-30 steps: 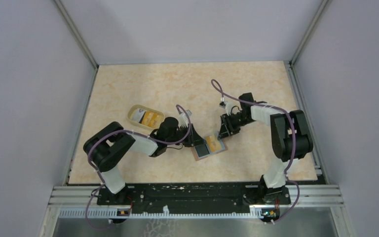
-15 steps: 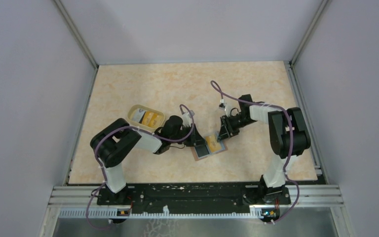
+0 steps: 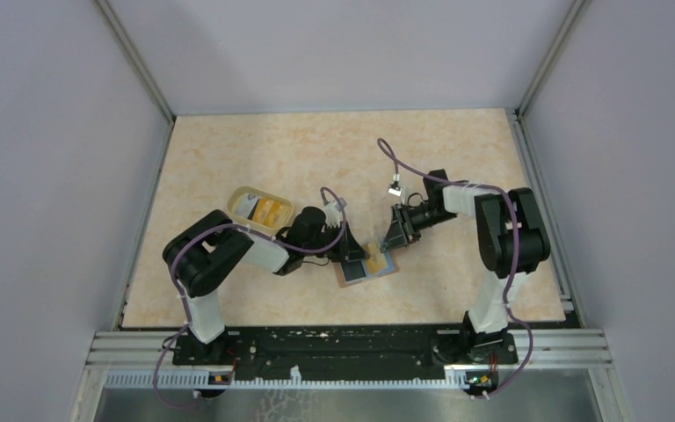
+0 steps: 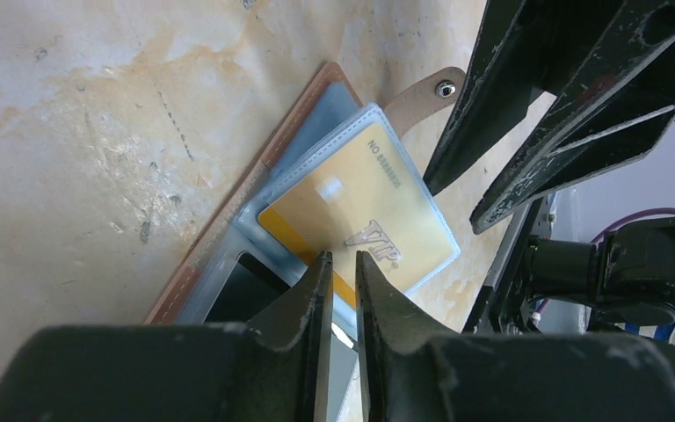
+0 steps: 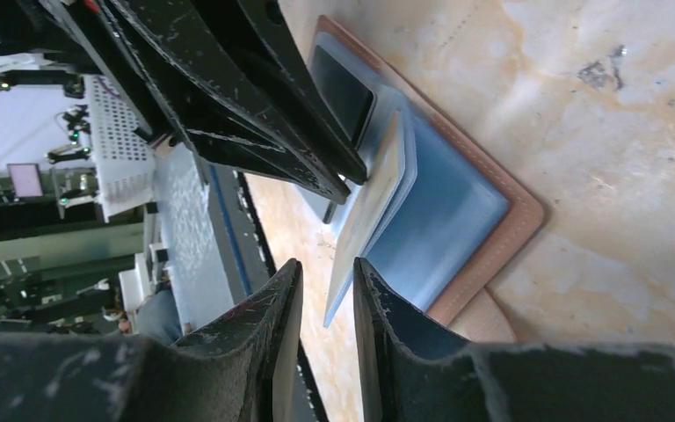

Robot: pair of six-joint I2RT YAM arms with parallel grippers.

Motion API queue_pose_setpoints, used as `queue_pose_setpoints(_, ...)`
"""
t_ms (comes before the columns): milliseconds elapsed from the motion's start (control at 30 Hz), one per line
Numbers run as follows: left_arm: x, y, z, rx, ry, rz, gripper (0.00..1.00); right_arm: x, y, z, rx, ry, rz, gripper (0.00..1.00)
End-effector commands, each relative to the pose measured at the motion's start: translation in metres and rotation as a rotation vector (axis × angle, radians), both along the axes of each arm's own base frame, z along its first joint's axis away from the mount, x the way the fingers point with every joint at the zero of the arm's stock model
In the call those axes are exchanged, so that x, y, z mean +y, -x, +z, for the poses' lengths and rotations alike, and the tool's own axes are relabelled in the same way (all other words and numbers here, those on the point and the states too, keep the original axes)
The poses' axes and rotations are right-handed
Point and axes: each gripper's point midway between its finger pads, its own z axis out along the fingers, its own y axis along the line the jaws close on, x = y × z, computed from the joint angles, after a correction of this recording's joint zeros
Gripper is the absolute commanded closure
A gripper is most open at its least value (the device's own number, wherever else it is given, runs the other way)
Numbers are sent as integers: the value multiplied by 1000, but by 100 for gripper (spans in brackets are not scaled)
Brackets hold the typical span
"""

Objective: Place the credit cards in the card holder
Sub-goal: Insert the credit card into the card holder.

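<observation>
The card holder [image 3: 356, 274] lies open on the table, reddish-brown outside [image 4: 228, 193] and light blue inside [image 5: 457, 220]. An orange-yellow credit card [image 4: 360, 202] sits in a clear sleeve leaf, which stands raised off the lining [image 5: 378, 185]. My left gripper [image 3: 354, 253] is shut, its tips [image 4: 341, 259] resting on the near edge of that card and sleeve. My right gripper [image 3: 391, 242] is narrowly open [image 5: 327, 268], with the free edge of the leaf between its jaws but not clearly pinched. More cards, white [image 3: 248, 207] and orange [image 3: 269, 209], lie in the cup.
A translucent yellowish cup [image 3: 239, 195] stands left of the holder, behind my left arm. The holder's strap with a snap [image 4: 422, 92] sticks out toward my right gripper's fingers [image 4: 510, 114]. Grey walls enclose the table on three sides.
The card holder has slid a little to the left and nearer. Both grippers stayed at it. My left arm's elbow swung in, and my right gripper shifted slightly left.
</observation>
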Motion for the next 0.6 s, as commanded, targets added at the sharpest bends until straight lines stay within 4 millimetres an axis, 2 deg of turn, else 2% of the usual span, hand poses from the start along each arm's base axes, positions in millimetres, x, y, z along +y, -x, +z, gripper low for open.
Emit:
queue_pose_setpoints(0,-3,4,10,-50,42,-34,77,10,-3,17,27,-104,4,72)
queue_pose_setpoints(100,-3,6,16,-69,67,-42,72,11,-3,14,50,-104,-8,72)
queue_pose_setpoints(233,-1,9,20,-75,94,-39,53,12,-1,8,81,-108,-25,71)
queue_pose_setpoints(300,-1,11,22,-80,107,-39,47,14,1,7,102,-120,-28,71)
queue_pose_setpoints(567,4,10,26,-108,127,-15,40,17,5,9,140,-169,-21,65)
